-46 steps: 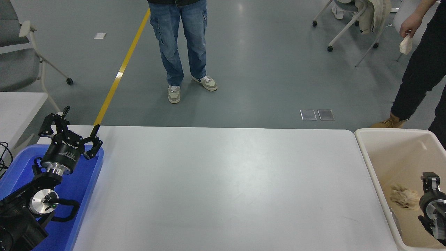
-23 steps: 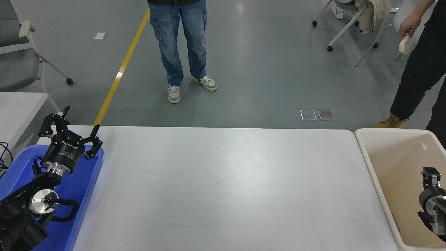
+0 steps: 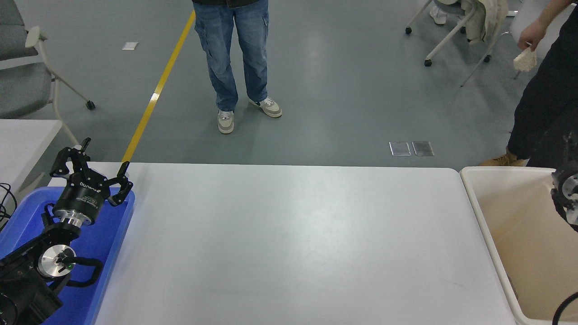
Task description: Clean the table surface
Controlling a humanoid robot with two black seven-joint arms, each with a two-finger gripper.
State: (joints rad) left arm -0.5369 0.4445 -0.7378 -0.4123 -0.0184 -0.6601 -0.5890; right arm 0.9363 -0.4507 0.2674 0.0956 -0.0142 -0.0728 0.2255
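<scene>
My work surface (image 3: 289,243) is a large, plain matte white rectangular top with rounded far corners, stretching across most of my view. Its face shows only soft glare and a few faint scuff marks. A blue plastic tray (image 3: 115,234) with a raised rim rests at its left edge, beneath my left arm. A beige plastic bin (image 3: 490,234) stands just beside the right edge; I cannot tell whether it rests on the surface or next to it.
</scene>
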